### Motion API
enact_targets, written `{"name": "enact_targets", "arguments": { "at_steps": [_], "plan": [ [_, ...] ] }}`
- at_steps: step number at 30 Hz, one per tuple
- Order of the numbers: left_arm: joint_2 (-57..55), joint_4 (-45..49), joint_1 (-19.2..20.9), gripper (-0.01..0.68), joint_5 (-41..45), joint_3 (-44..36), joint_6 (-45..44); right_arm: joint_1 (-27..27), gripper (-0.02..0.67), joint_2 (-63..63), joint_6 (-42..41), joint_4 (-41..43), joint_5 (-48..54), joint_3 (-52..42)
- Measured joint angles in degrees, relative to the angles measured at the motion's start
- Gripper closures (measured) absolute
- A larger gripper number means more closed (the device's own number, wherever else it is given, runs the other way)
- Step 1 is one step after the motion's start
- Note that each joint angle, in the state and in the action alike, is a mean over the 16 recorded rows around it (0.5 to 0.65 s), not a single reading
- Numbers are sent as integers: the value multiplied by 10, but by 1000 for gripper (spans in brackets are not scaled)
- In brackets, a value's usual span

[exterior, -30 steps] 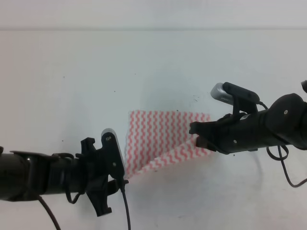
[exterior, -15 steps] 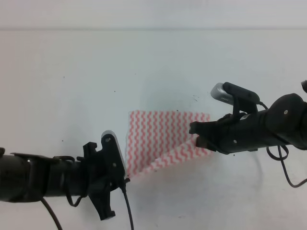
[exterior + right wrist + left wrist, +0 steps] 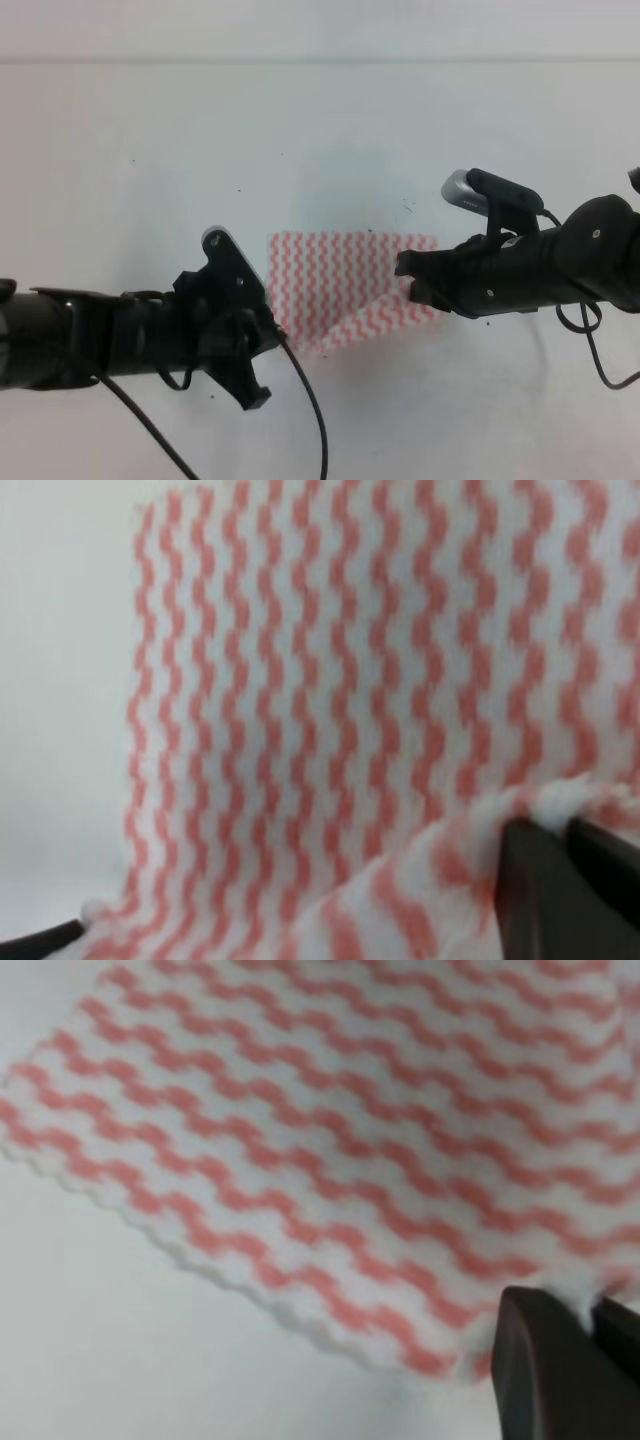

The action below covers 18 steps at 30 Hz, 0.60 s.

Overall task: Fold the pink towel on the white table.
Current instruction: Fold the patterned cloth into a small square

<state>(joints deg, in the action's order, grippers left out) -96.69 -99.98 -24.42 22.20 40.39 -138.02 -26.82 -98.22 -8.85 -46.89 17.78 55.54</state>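
While the right gripper (image 3: 410,282) holds its place at centre right of the overhead frame, the left gripper (image 3: 277,335) has moved up and to the right over the last second, from the lower-left area toward the frame centre. This has carried the near corner of the pink towel (image 3: 345,280) inward, so the visible cloth is narrower at lower left; judged from this, a fold is in progress.

Both grippers are clamped on cloth: the left wrist view shows dark fingers (image 3: 545,1375) pinching a frayed corner, and the right wrist view shows fingers (image 3: 560,885) closed on a raised edge.

The towel sits at centre on the white table (image 3: 150,150), partly lifted. Its wavy pink-red and white stripes run vertically on the flat part and diagonally on the turned part.
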Motion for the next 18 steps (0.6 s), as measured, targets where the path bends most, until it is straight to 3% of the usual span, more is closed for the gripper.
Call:
{"name": "enact_targets", "arguments": {
  "at_steps": [18],
  "plan": [
    [-7, 0, 1, 677, -57, 68, 78, 12, 666, 4, 1, -4, -40, 0]
  ]
}}
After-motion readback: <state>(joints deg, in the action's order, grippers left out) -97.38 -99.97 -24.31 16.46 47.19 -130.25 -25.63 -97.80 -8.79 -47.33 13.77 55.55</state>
